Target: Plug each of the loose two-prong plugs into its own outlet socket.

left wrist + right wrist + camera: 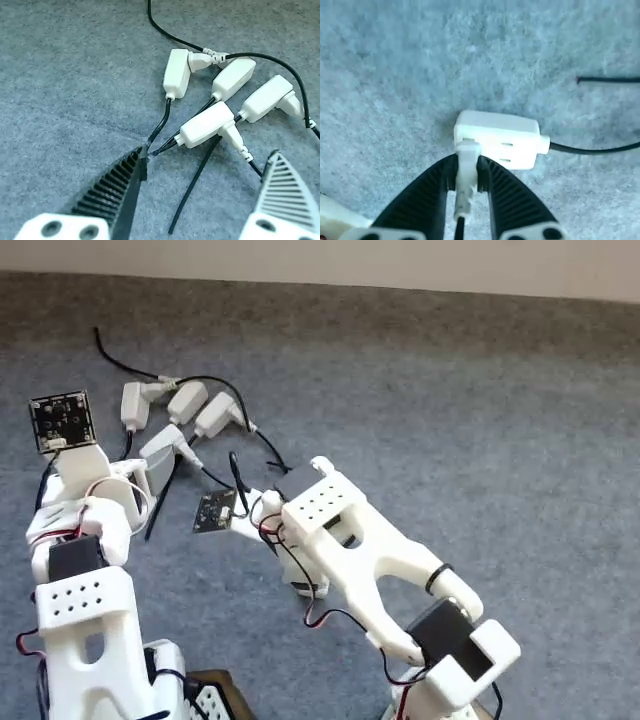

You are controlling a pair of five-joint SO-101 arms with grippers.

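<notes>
Fingers (432, 185) of my right gripper (466, 161): clamped on a plug (466, 150), prongs at the face of a white socket block (497, 140); full seating not confirmable. Left gripper (207, 160): spread wide, empty, above a cluster of socket blocks (207, 124). Approx. three there look mated. Est.: mostly done, this insertion pending.

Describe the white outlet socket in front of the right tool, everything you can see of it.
The outlet socket is a white, smooth, plastic-looking block with rounded corners, lying flat on the grey carpet. Narrow slots show in its visible face. A black cord leaves one end. The white plug, clamped in the right tool, meets the edge facing that tool.
</notes>
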